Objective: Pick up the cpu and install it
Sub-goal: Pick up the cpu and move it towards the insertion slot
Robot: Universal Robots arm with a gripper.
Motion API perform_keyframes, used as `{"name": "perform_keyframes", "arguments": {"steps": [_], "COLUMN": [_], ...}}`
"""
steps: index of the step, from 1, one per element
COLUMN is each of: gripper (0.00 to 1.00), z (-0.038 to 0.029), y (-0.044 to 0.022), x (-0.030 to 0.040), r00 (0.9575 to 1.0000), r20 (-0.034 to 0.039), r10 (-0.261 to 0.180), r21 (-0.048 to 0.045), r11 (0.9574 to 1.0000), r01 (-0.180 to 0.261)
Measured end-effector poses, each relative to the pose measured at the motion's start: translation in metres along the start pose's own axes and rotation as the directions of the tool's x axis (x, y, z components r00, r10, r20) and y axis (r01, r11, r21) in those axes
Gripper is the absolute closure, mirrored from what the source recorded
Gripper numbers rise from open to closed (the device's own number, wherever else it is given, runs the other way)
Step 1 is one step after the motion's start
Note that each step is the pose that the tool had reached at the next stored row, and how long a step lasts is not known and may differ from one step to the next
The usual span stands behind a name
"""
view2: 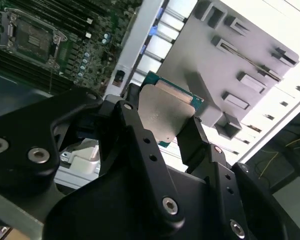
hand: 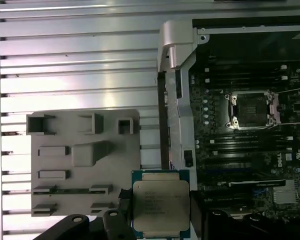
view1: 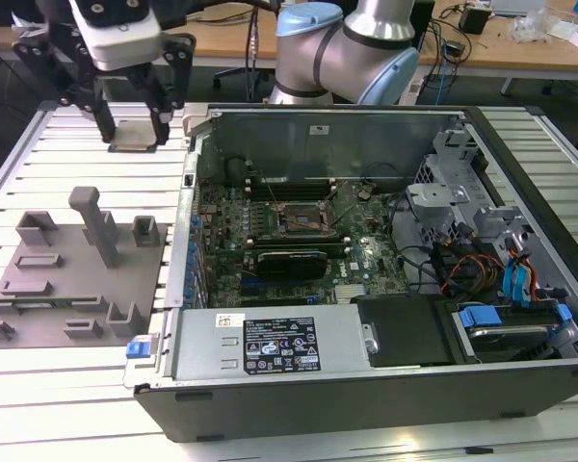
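Both wrist views: cpu [hand: 161,207] clamped in tool [hand: 160,214] — exterior view: arm [view1: 366,48], whole case [view1: 328,130].

cpu [hand: 161,209]: one
gripper [view1: 133,130]: one
robot arm [view1: 347,48]: one
grey fixture plate [view1: 77,284]: one
open computer case [view1: 366,371]: one
processor socket [hand: 251,109]: one, inside the case
black expansion card [view1: 287,260]: one
slatted table [view1: 67,395]: one

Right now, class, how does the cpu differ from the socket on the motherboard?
The cpu is gripped in the end effector, outside the case; the socket sits fixed on the motherboard inside the case. The cpu has a silvery top with a green edge; the socket is dark inside a metal frame. Both are roughly square.
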State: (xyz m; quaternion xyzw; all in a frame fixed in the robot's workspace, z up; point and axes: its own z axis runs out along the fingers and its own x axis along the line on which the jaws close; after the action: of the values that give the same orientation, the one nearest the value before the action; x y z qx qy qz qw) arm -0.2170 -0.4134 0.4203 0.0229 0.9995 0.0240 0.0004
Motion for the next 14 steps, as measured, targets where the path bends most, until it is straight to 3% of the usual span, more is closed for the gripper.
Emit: {"name": "perform_keyframes", "arguments": {"steps": [2, 3, 9, 12, 14], "gripper": [0.45, 0.45, 0.45, 0.45, 0.45], "z": [0.0000, 0.0000, 0.0001, 0.0001, 0.0001], "y": [0.0004, 0.0007, 0.0016, 0.0024, 0.0027], "x": [-0.0076, -0.0148, -0.0354, -0.0511, -0.0579], "r00": [1.0000, 1.0000, 1.0000, 1.0000, 1.0000], "r20": [-0.0002, -0.0005, -0.0008, -0.0012, -0.0013], "r10": [0.000, 0.000, 0.000, 0.000, 0.000], "r21": [-0.0001, 0.0000, -0.0001, 0.0000, 0.0000], "r11": [1.0000, 1.0000, 1.0000, 1.0000, 1.0000], "r01": [0.000, 0.000, 0.000, 0.000, 0.000]}}
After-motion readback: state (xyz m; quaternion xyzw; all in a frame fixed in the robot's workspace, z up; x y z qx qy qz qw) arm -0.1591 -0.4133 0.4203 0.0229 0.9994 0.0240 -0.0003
